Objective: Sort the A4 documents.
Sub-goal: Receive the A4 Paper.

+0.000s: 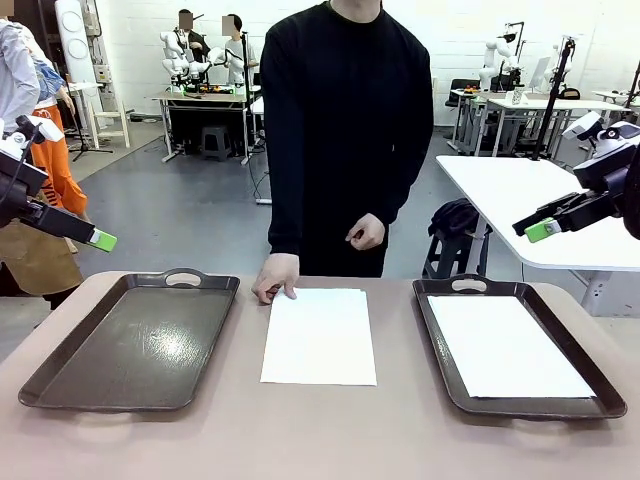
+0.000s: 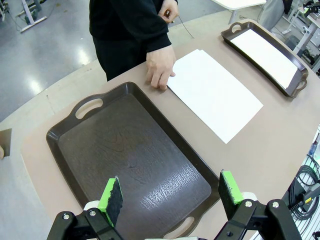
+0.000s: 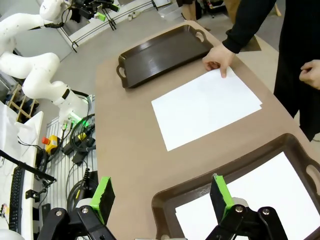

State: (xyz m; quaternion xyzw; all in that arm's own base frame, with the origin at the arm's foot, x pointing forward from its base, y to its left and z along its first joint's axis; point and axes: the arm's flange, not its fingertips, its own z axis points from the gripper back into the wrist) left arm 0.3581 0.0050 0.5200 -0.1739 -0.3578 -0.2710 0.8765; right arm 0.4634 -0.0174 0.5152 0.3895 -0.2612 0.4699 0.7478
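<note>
The left tray [image 1: 130,345], at lower left of the front view, is dark brown, probably plastic, its floor finely grained with a soft sheen. The centre sheet [image 1: 319,336] and the second sheet [image 1: 505,345] inside the right-hand tray [image 1: 434,340] are thin, matt white paper. The tabletop [image 1: 320,430] looks smooth, matt tan. The person's sleeve [image 1: 283,150] is black cloth.

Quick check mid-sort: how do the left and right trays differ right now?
The left tray shows its bare glossy bottom; the right tray holds a white sheet. The person's hand rests beside the left tray's far corner, well away from the right tray. Both are dark brown, rectangular, with cut-out handles.
</note>
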